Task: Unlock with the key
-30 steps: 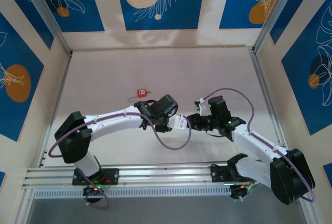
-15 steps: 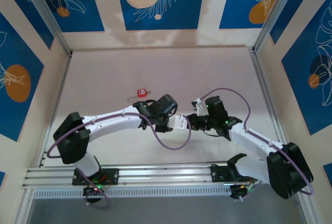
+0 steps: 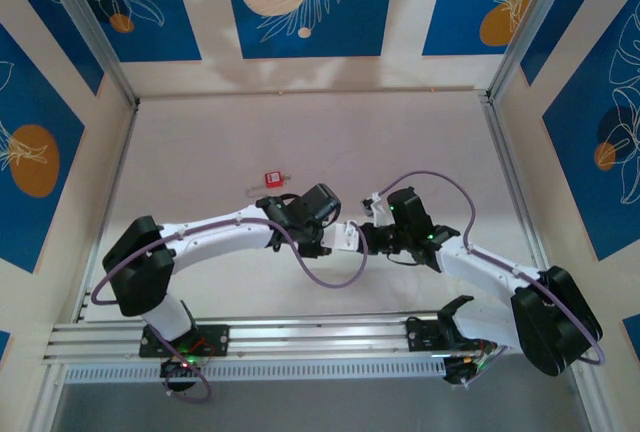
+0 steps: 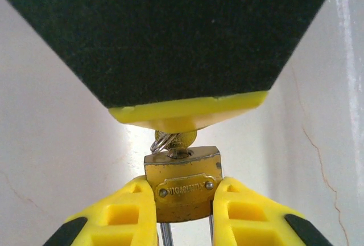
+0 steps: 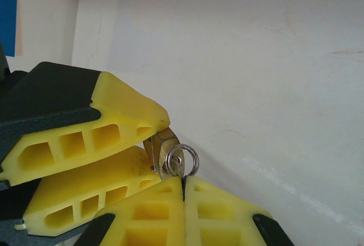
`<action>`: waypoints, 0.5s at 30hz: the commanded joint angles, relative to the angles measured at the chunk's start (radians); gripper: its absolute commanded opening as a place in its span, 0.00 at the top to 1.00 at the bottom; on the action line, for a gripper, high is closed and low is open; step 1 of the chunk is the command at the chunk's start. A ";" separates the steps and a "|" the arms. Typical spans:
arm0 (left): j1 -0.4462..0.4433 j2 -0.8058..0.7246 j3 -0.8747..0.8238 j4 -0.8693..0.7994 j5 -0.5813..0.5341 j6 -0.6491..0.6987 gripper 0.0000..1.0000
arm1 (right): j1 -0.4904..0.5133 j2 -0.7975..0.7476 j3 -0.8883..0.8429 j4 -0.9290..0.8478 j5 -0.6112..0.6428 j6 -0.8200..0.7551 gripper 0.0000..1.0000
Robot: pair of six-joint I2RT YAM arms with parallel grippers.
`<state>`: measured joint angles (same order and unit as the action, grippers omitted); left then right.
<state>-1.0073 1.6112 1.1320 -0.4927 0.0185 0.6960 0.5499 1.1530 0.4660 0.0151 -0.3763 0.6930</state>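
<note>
My left gripper (image 4: 183, 201) is shut on a brass padlock (image 4: 182, 184), which it clamps by its sides with the keyhole end facing away. The small key (image 4: 182, 139) sits in the keyhole, and its wire ring (image 4: 160, 142) hangs at the left. My right gripper (image 5: 183, 182) is shut on the key (image 5: 178, 169), with the ring (image 5: 186, 159) just above its closed fingertips and the padlock (image 5: 161, 145) behind it. In the top view the left gripper (image 3: 343, 235) and the right gripper (image 3: 366, 236) meet tip to tip over the middle of the table.
A small red padlock (image 3: 272, 179) lies on the table (image 3: 420, 142) beyond the left forearm, apart from both grippers. Patterned blue walls close in the table on three sides. The arm bases stand on a rail (image 3: 300, 337) at the near edge.
The right arm's wrist and elbow have shifted a little to the left, toward the left gripper. The left arm has stayed put and the grippers remain joined at the padlock.
</note>
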 commanded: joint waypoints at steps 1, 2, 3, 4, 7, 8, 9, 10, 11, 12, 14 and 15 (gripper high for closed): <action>-0.014 -0.032 0.015 0.108 0.090 -0.019 0.99 | 0.018 0.004 0.044 0.016 -0.001 0.003 0.97; -0.013 -0.028 0.015 0.097 0.074 -0.012 0.99 | 0.013 -0.015 0.047 -0.009 0.011 -0.003 0.95; -0.014 -0.022 0.015 0.082 0.046 0.000 0.99 | 0.004 -0.036 0.049 -0.032 0.021 -0.009 0.93; -0.012 -0.014 0.013 0.071 0.022 0.010 0.99 | -0.011 -0.060 0.048 -0.060 0.031 -0.013 0.88; -0.010 -0.002 -0.008 0.052 -0.040 0.032 1.00 | -0.066 -0.130 0.024 -0.111 0.037 -0.013 0.79; -0.007 -0.001 -0.016 0.053 -0.048 0.034 1.00 | -0.085 -0.153 0.011 -0.114 0.030 -0.010 0.76; -0.004 0.000 -0.025 0.060 -0.052 0.032 1.00 | -0.100 -0.174 -0.001 -0.115 0.024 -0.005 0.75; -0.002 -0.002 -0.030 0.064 -0.052 0.030 1.00 | -0.112 -0.189 -0.010 -0.114 0.017 0.000 0.74; -0.003 -0.002 -0.035 0.072 -0.052 0.030 1.00 | -0.125 -0.204 -0.017 -0.113 0.010 0.005 0.74; -0.002 -0.001 -0.038 0.078 -0.056 0.028 1.00 | -0.135 -0.214 -0.022 -0.112 0.005 0.008 0.73; -0.002 0.002 -0.036 0.085 -0.060 0.028 0.99 | -0.150 -0.209 -0.022 -0.106 -0.012 0.008 0.72; -0.002 0.002 -0.035 0.092 -0.059 0.027 0.99 | -0.154 -0.196 -0.021 -0.096 -0.025 0.007 0.72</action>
<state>-1.0100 1.6115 1.1015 -0.4339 -0.0288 0.7097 0.4095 0.9459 0.4671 -0.0677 -0.3561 0.6907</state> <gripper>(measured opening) 0.194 0.277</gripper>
